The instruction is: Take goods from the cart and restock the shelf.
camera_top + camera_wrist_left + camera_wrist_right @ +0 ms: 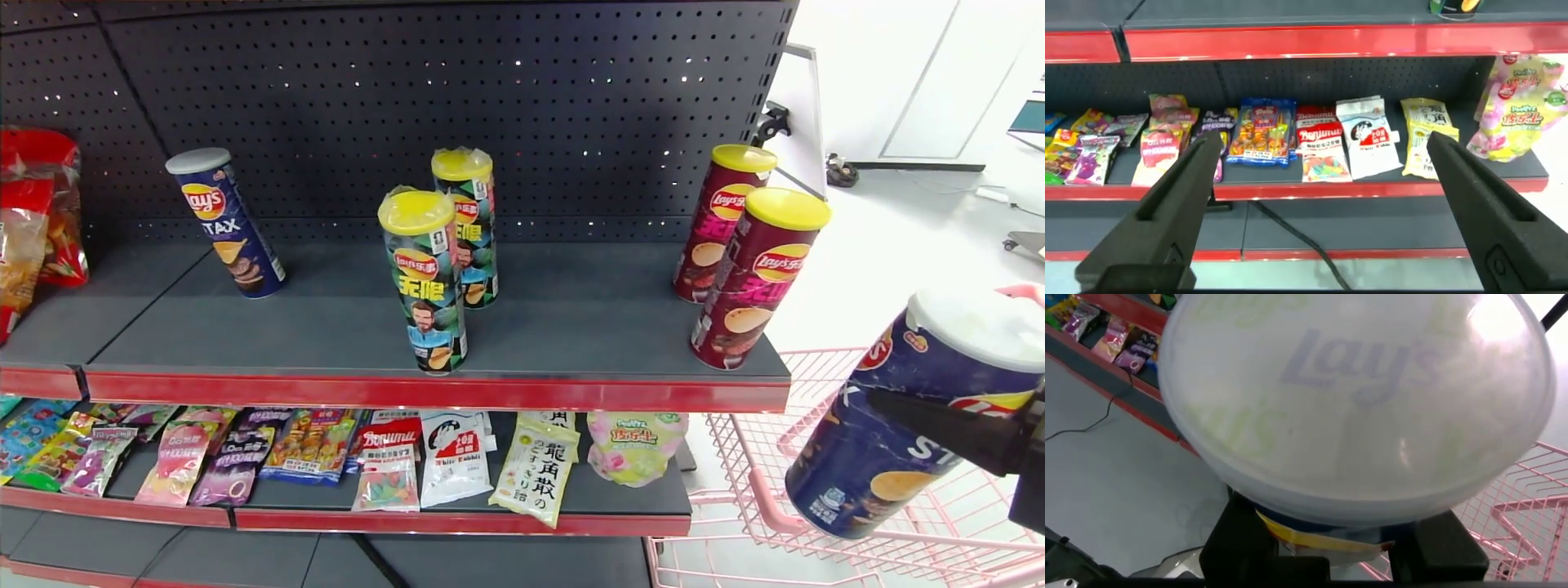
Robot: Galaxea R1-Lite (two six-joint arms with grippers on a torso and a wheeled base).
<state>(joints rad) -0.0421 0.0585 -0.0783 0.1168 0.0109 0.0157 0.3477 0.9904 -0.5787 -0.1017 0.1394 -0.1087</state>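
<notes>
The shelf (531, 343) has room on top. Beside it, above the pink cart (735, 457), a blue can (865, 474) sits tilted in the right pincer (955, 429), gripped round its middle. It looks light, stiff and smooth (easy to dent). The left pincer (1323, 204) is open.

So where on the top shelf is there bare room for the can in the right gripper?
Two bare stretches of dark shelf board: between the standing blue white-lidded can and the two green yellow-lidded cans, and between those and the two maroon cans. Crowded at the left by red snack bags.
</notes>
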